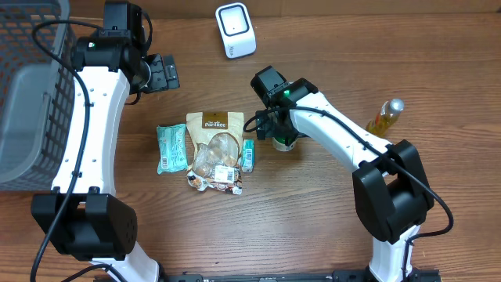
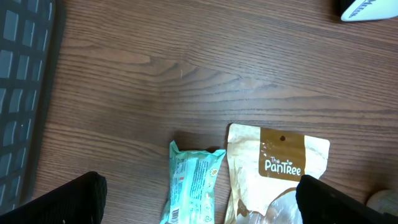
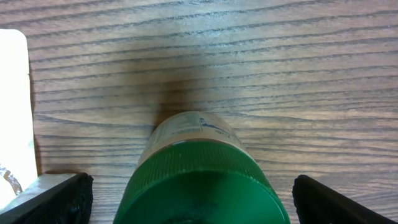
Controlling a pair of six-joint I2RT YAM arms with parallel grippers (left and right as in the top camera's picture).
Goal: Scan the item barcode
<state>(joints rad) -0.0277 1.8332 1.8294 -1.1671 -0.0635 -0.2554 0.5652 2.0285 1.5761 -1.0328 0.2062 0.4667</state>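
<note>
A jar with a green screw cap (image 3: 199, 186) stands upright on the wooden table, directly under my right gripper (image 3: 199, 202). The black fingers (image 3: 59, 196) sit wide on either side of the cap with a gap on each side, so the gripper is open and holds nothing. From overhead the jar (image 1: 284, 144) peeks out below the right gripper (image 1: 280, 133). The white barcode scanner (image 1: 235, 30) stands at the back centre, its corner (image 2: 367, 7) showing in the left wrist view. My left gripper (image 1: 166, 73) hovers open and empty at the back left.
A teal packet (image 1: 171, 147), a PanTree pouch (image 1: 215, 149) and a small green box (image 1: 248, 154) lie together mid-table. A yellow bottle (image 1: 387, 116) stands at the right. A grey mesh basket (image 1: 31, 94) fills the left edge.
</note>
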